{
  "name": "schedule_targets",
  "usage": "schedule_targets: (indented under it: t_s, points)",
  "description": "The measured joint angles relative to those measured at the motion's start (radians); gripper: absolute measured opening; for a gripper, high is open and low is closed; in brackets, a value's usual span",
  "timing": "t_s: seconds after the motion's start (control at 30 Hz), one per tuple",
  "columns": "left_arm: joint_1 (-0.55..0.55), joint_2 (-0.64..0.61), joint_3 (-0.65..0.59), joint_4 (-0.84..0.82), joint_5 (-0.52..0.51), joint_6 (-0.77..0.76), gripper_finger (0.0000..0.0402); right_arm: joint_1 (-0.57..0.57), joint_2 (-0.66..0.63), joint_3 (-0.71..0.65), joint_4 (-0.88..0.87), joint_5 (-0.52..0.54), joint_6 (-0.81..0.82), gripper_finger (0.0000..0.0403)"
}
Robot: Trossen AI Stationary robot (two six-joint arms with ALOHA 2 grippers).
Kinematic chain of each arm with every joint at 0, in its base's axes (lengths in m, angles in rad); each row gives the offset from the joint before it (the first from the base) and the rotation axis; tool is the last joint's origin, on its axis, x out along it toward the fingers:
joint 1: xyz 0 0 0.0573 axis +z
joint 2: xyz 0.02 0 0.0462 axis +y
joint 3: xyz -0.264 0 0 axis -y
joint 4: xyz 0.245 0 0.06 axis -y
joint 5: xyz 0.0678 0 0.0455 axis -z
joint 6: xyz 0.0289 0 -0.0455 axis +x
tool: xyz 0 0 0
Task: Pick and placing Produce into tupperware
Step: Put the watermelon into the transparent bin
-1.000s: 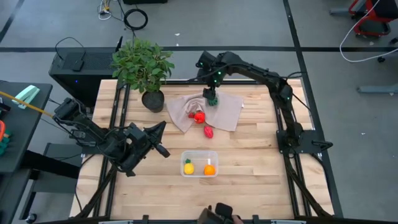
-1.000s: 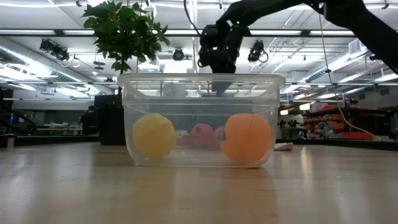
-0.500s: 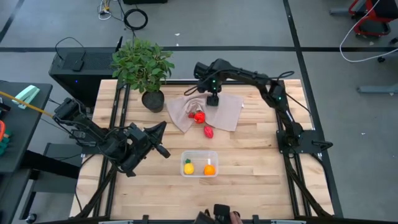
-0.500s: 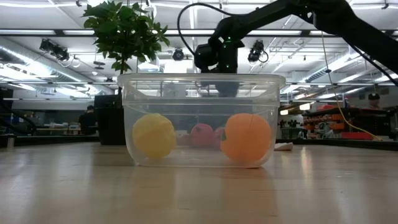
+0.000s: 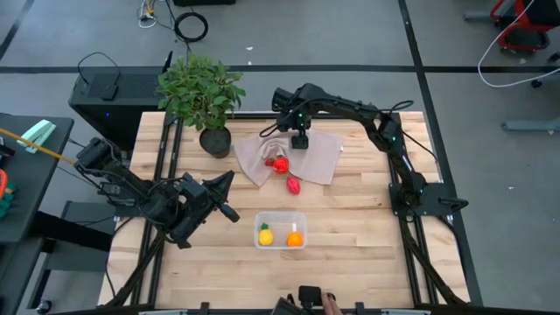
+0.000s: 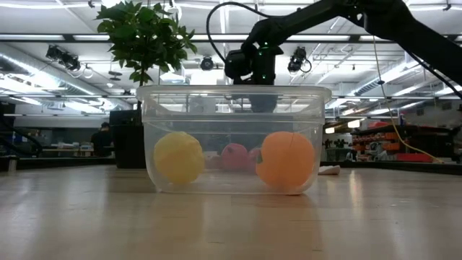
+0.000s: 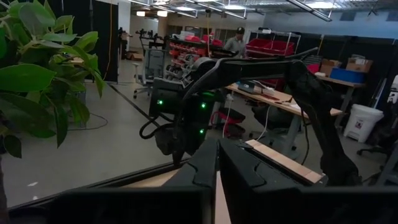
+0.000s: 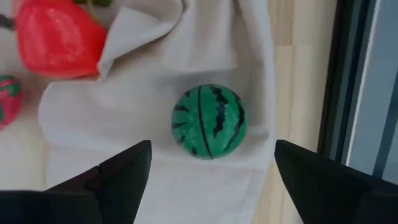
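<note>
From above, the right gripper [image 5: 300, 140] hangs over the far part of the beige cloth [image 5: 321, 157], which lies rumpled near the middle of the wooden table [image 5: 350, 236], next to the potted plant [image 5: 203, 96]. Two red produce pieces rest at the cloth's near edge: one red piece [image 5: 280, 164] on the cloth and a second red piece [image 5: 293, 185] just beside it toward the tupperware [image 5: 280, 230]. The tupperware stands near the table's front edge and holds the yellow piece [image 5: 265, 236] and the orange piece [image 5: 295, 237] side by side. The left gripper [image 5: 223, 194] waits high at the table's left side, well apart from the tupperware. From table height, the clear tupperware [image 6: 232, 137] fills the middle, with the yellow piece [image 6: 178, 157] and orange piece [image 6: 286, 160] inside it touching the floor of the container; a red piece [image 6: 234, 157] shows through the walls farther back, and the right arm's gripper [image 6: 250, 66] hangs above and behind the rim. The left wrist view looks past its own dark fingers [image 7: 249, 174], which stand close together with only a thin slit between them, toward the other arm and plant leaves [image 7: 37, 81]. The right wrist view looks straight down on the dark green round piece, striped like a watermelon [image 8: 208, 121], lying on the cloth [image 8: 155, 93] between the widely spread fingers [image 8: 121, 171], untouched by them; a red piece [image 8: 59, 37] lies nearby at the cloth's fold.
</note>
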Motion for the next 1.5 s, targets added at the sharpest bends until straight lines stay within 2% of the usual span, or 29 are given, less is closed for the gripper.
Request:
schedule_targets:
  t_s: [0.23,0.53,0.97,1.23,1.37,1.5]
  points:
    - [0.0,0.0,0.0,0.0,0.0,0.0,0.0035,0.001,0.001,-0.071,0.009,0.026,0.005,0.0365]
    - [0.0,0.0,0.0,0.0,0.0,0.0,0.0015,0.009,0.001,-0.138,0.08,0.034,0.005,0.0368]
    - [0.0,0.0,0.0,0.0,0.0,-0.001,0.0024,0.009,0.029,-0.143,0.135,-0.006,0.012,0.0368]
    - [0.0,0.0,0.0,-0.005,0.0,-0.006,0.0011,0.017,0.048,-0.157,0.17,-0.015,0.033,0.0367]
    - [0.0,0.0,0.0,-0.007,0.0,-0.008,0.0012,0.016,0.049,-0.16,0.163,-0.015,0.04,0.0355]
    - [0.0,0.0,0.0,-0.01,0.0,-0.008,0.0021,0.017,0.049,-0.16,0.163,-0.015,0.04,0.0324]
